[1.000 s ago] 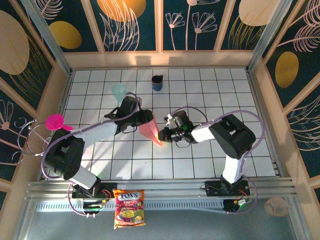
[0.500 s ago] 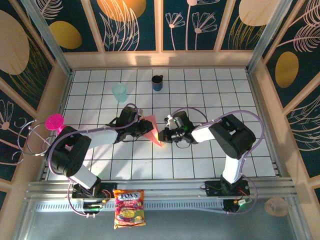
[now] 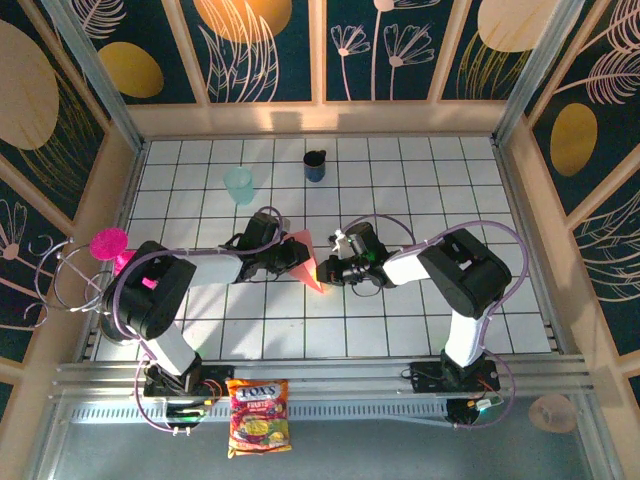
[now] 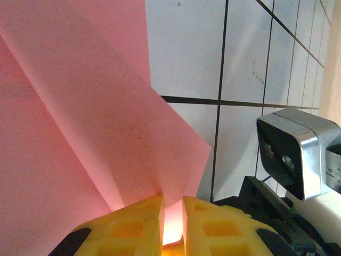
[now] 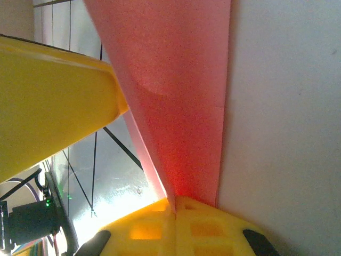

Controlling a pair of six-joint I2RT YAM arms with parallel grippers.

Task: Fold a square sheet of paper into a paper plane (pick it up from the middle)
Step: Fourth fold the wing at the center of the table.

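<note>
The left gripper [image 4: 172,213] is part open around the partly hidden paper plane [image 3: 303,262] and the right gripper pinches it tight; what the teal cup [image 3: 239,184] holds is unclear.

Left arm [image 3: 205,268] and right arm [image 3: 465,275] are showing the same build: white tubular links alternating with bulky black joint housings. A thin lavender cable [image 3: 520,265] is looping loosely alongside each arm. The left base [image 3: 170,385] is appearing as a black block, with a small green light glowing nearby.

The left gripper [image 4: 172,205] is showing bright yellow fingers [image 4: 128,226] moulded with square waffle recesses. The right gripper [image 5: 175,208] is showing matching yellow fingers [image 5: 205,229].

The camera housing [image 4: 298,157] on the right wrist is reading as a rounded silver-grey box with a black face.
</note>
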